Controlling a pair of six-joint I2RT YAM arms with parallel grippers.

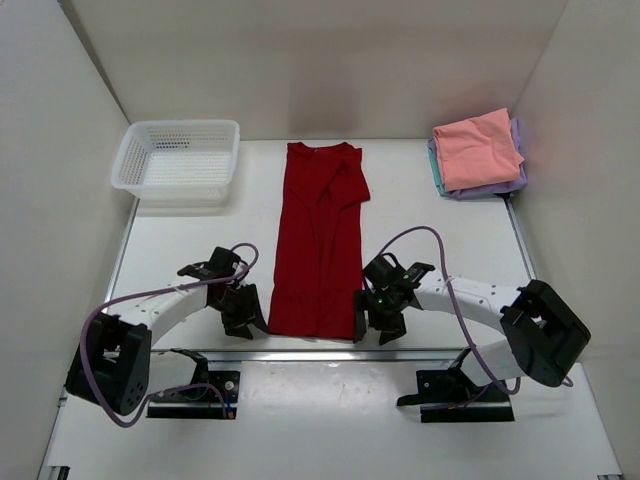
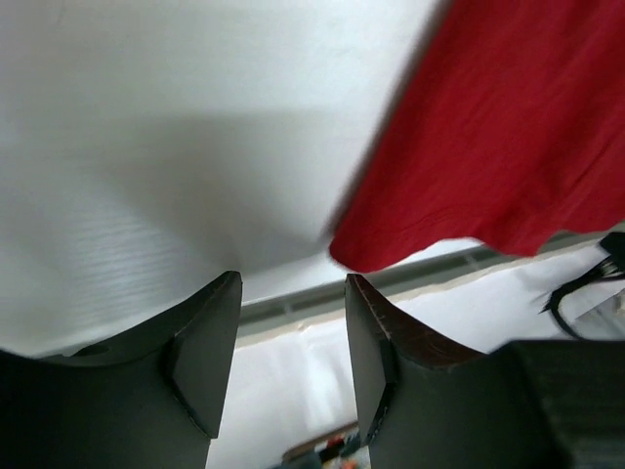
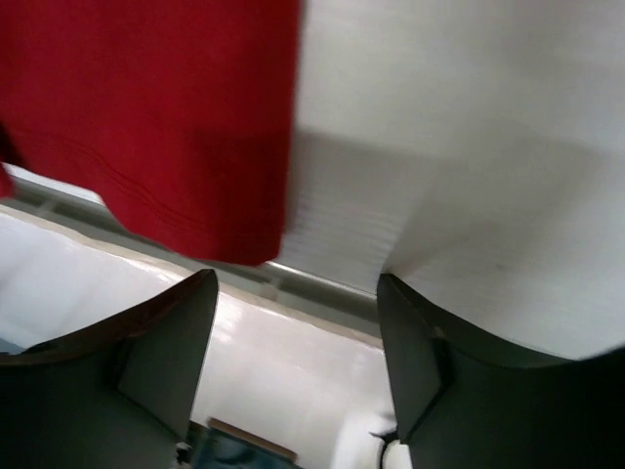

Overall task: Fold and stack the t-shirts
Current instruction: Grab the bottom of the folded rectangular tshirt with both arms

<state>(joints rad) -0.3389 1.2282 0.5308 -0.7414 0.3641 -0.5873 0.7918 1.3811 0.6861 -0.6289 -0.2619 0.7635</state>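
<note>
While hanging at the near hem [image 3: 186, 220], take stock from each tool outward before closing anything. Find the left tool [image 2: 293, 283] with fingers apart and nothing between them, tips by the near edge of the white surface [image 2: 146, 147], just to the left of the near left corner of the dark red t-shirt [image 2: 508, 127]. Find the right tool [image 3: 298, 278] likewise apart and empty, just to the right of the near right corner, with the hem stitching plain in its wrist view.

From above, read the shirt as a long narrow strip down the middle of the surface, collar [image 1: 320, 148] far, hem at the near edge, one sleeve [image 1: 345, 180] folded across its right side.

Likely step: pinch both hem corners and carry them toward the collar. Slide each tool inward, with one finger under all layers at the corner and the other on top; close only with cloth filling the gap. Grip both corners at matching depth, lift together and travel level, for a square fold with the sleeve tucked in. Mind the surface's near edge, right beside the hem.

Further out, at the far right corner: a folded salmon pink shirt [image 1: 480, 148] on top of a lavender shirt [image 1: 485, 191] and a teal shirt [image 1: 436, 170], probably the stack to join. At the far left: a white mesh basket [image 1: 180, 124], well apart and not needed
</note>
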